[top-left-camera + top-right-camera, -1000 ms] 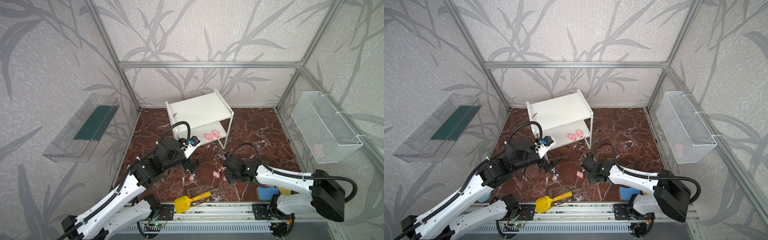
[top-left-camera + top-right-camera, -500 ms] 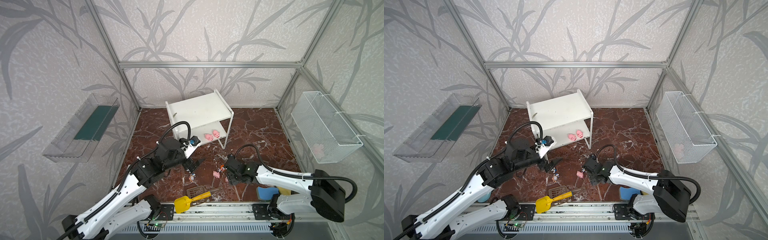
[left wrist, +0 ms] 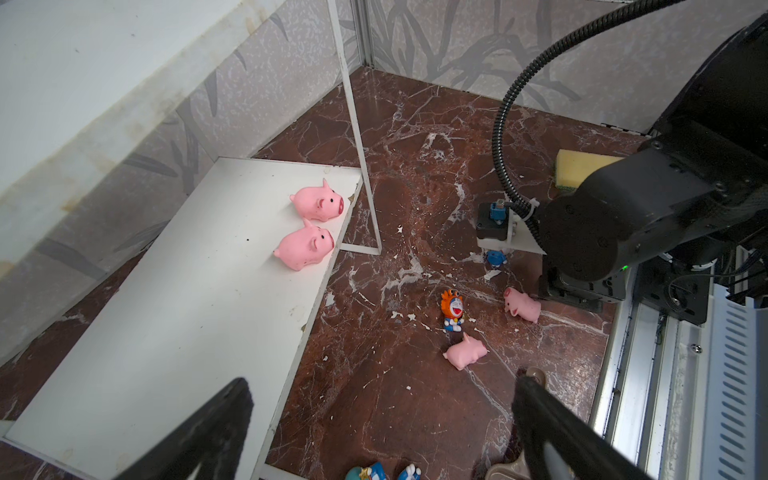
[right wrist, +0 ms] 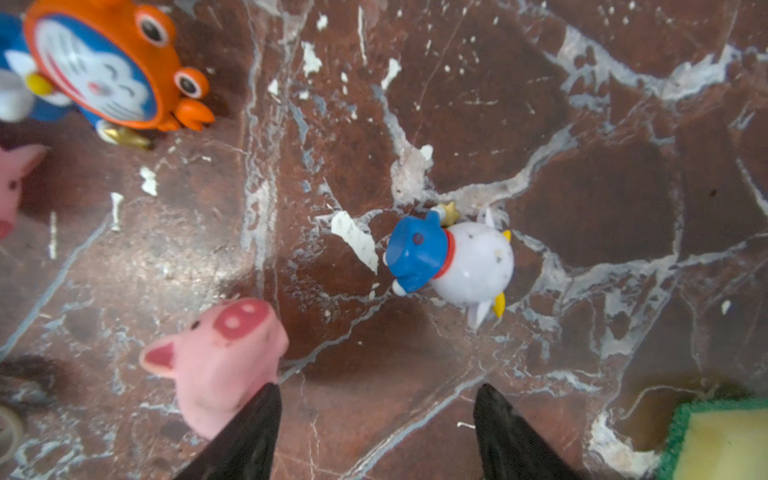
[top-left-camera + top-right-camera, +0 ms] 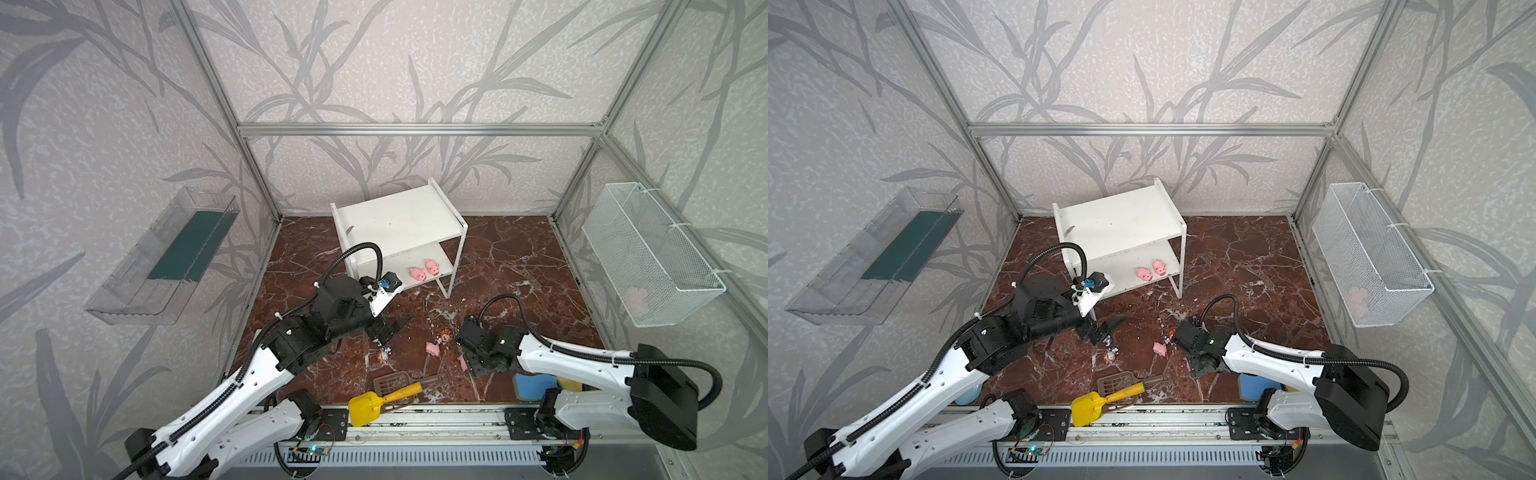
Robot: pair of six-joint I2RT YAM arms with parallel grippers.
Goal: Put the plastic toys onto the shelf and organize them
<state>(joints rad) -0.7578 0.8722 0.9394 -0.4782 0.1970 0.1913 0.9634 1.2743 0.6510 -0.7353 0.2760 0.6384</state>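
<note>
Both grippers open and empty; two pigs shelved, other toys on the floor.
Left gripper [image 3: 382, 384]: fingers spread wide and holding nothing. One finger is over the front edge of the lower board of the small white two-tier shelf [image 5: 399, 216], the other over the red marble-pattern floor [image 5: 498, 257]. A pink plastic pig figure [image 3: 305, 249] and its twin pig [image 3: 318, 203] stand side by side on that board, well ahead of these fingers. Right gripper [image 4: 376, 390]: fingers parted, nothing between them. A third pink pig [image 4: 220, 357] sits against the outer face of one finger. A white-headed, blue-bodied figurine [image 4: 457, 262] lies just ahead of the tips, and an orange-hooded figurine [image 4: 112, 70] lies farther off, beyond the pig. A fourth pink pig [image 3: 465, 352] lies on the floor between the two grippers.
</note>
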